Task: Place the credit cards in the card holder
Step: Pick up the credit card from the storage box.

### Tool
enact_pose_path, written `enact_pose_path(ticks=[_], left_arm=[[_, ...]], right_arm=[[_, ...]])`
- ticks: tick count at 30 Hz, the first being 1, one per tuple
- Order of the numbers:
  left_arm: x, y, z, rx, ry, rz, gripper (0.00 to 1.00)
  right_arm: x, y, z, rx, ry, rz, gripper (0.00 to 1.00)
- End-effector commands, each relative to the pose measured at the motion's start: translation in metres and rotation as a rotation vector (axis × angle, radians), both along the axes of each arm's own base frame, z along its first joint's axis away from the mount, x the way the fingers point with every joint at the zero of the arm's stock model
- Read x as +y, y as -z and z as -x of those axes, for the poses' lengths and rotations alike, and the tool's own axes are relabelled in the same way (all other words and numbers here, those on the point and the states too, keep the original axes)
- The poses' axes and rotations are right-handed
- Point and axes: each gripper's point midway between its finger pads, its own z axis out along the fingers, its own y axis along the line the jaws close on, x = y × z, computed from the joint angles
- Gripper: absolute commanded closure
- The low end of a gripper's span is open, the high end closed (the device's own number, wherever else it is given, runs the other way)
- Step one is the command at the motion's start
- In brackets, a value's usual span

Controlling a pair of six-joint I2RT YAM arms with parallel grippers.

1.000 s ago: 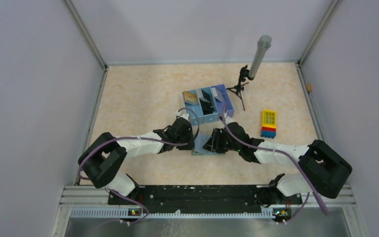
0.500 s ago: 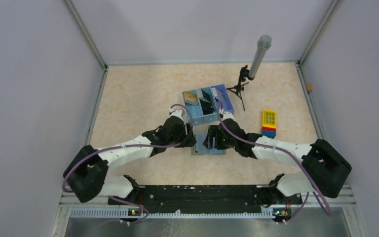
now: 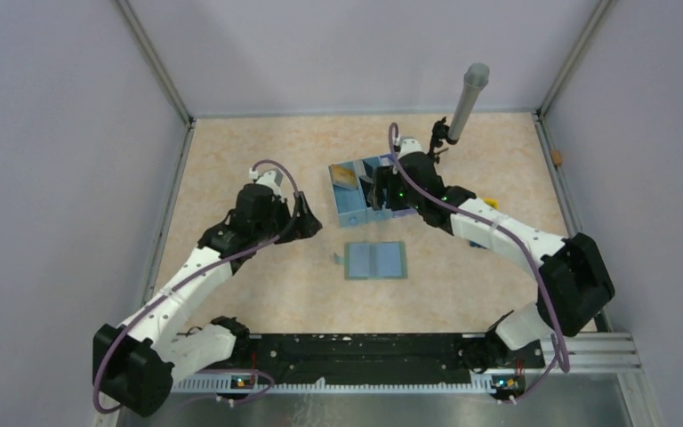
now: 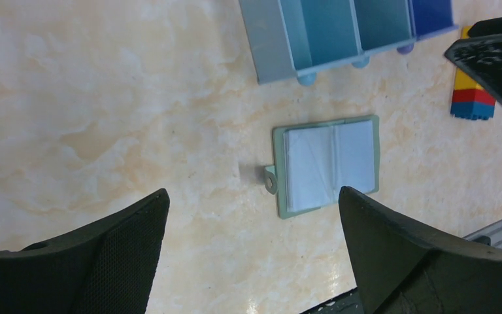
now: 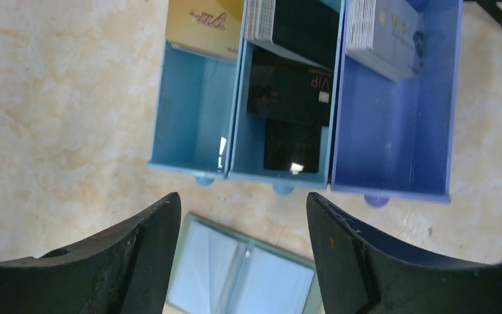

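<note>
A: Where lies the card holder point(image 3: 375, 260)?
B: Open flat, long axis crosswise, near the tray point(image 5: 392, 150), toward the bases.
A: Grippers?
B: The right gripper point(image 5: 242, 199), wide open and empty, hovers over the cards point(image 5: 289, 88); the left gripper point(image 4: 253, 193), likewise open and empty, is farther off.

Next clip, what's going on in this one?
Two robot arms are set to load credit cards into a card holder, which lies open and flat on the table with no card visible in it. The right gripper hovers over the blue tray, fingers open and empty, near the black cards in the middle compartment. The left gripper hangs off to the holder's left, also open and empty. No card is picked up yet.
</note>
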Motion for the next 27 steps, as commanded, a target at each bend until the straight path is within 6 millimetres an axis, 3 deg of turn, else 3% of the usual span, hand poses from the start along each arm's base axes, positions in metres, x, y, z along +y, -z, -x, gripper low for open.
enact_pose_path(ticks=[1,6,15,20,27], left_arm=[[0.021,-0.041,-0.009,-0.074,0.041,-0.034,0.01],[0.057,-0.05,-0.022,-0.132,-0.048,-0.144,0.01],[0.087,-0.065,-0.024,-0.186,-0.087,-0.306,0.01],[0.084,-0.059,-0.025,-0.183,-0.082,-0.295,0.01],[0.079,-0.05,-0.025,-0.154,-0.057,-0.281,0.01]], right_arm=[[0.005,-0.011,-0.038,-0.068,-0.022,0.071,0.34],[0.014,-0.002,-0.075,-0.093,-0.045,0.14,0.43],[0.038,0.028,-0.113,-0.051,-0.148,0.166,0.43],[0.041,0.046,-0.126,-0.02,-0.169,0.149,0.43],[0.049,0.05,-0.139,-0.015,-0.171,0.13,0.37]])
